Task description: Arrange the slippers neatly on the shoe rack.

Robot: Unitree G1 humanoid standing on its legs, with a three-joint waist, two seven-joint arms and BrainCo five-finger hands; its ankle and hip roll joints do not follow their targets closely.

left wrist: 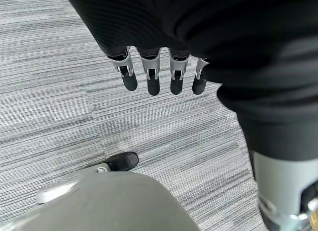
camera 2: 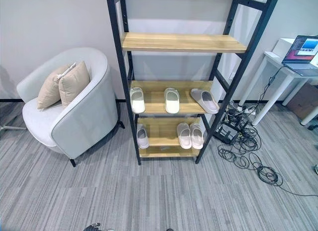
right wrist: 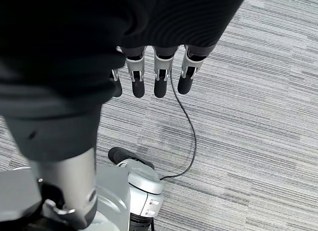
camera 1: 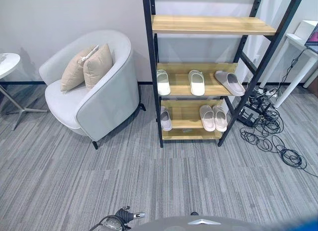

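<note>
The slippers are all lying on the rack [camera 1: 151, 67], well ahead of both hands: three on the middle shelf [camera 1: 179, 85], where the grey slipper [camera 1: 229, 82] is sitting askew with its long axis slanting toward the right post, and three on the bottom shelf [camera 1: 185, 122], a lone one [camera 1: 165, 118] at the left and a pair [camera 1: 213, 117] at the right. The left hand [left wrist: 151, 72] and right hand [right wrist: 149, 74] are hanging over the carpet with fingers straight and relaxed, holding nothing. Judging by its place at the rack's right end, the right hand is looking the likelier one to reach the crooked slipper.
</note>
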